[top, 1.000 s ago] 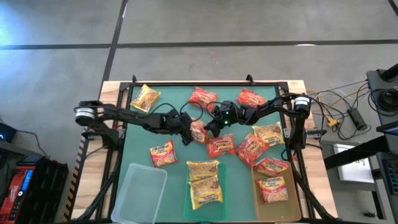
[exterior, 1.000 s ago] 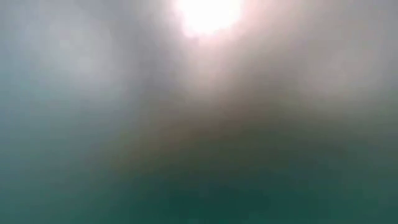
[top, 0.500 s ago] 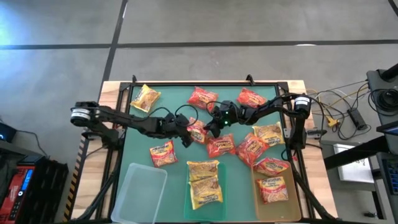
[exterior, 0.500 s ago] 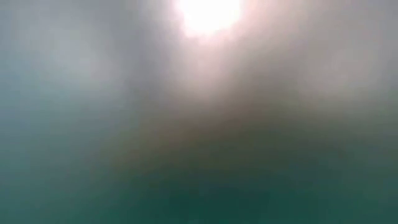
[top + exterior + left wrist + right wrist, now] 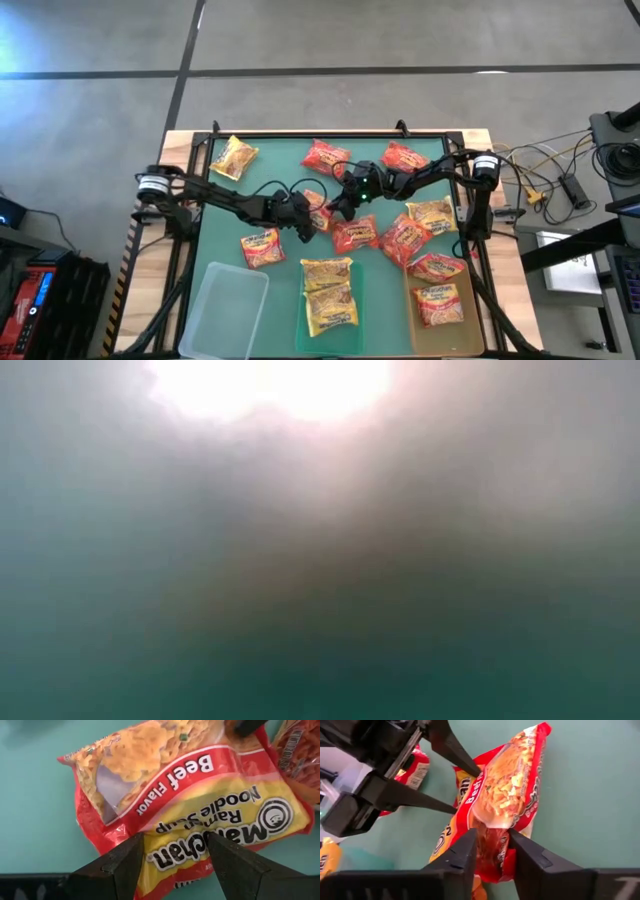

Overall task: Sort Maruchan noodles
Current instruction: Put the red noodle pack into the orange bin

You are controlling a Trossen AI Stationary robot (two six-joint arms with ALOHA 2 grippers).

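The beef-flavour Maruchan packet (image 5: 320, 206), red and yellow, sits mid-table between both grippers. My right gripper (image 5: 336, 207) comes from the right and is opening around its end. My left gripper (image 5: 306, 215) comes from the left and is open, with its fingers standing on either side of the packet's other end (image 5: 175, 855). Several more red and yellow packets lie on the green mat: a yellow one (image 5: 235, 157) far left, red ones (image 5: 325, 155) (image 5: 403, 155) along the far side. The low view shows only blur. My right gripper (image 5: 492, 834) is opening around the packet's dark red end seam (image 5: 492, 845), coming level from the table's right. The packet stands tilted, its printed face (image 5: 507, 785) turned sideways. My left gripper (image 5: 175, 838): its fingertips (image 5: 479, 772) reach the packet's edge; whether they touch it I cannot tell.
Three trays line the near edge: a clear one (image 5: 235, 295), a green one (image 5: 300, 305) with yellow packets, an amber one (image 5: 412, 310) with red packets. Loose packets crowd the mat to the right (image 5: 405, 240) and near-left (image 5: 262, 247) of the grippers.
My left arm has come down, bringing its open gripper to the packet's end. The right gripper and the packet have stayed where they were.
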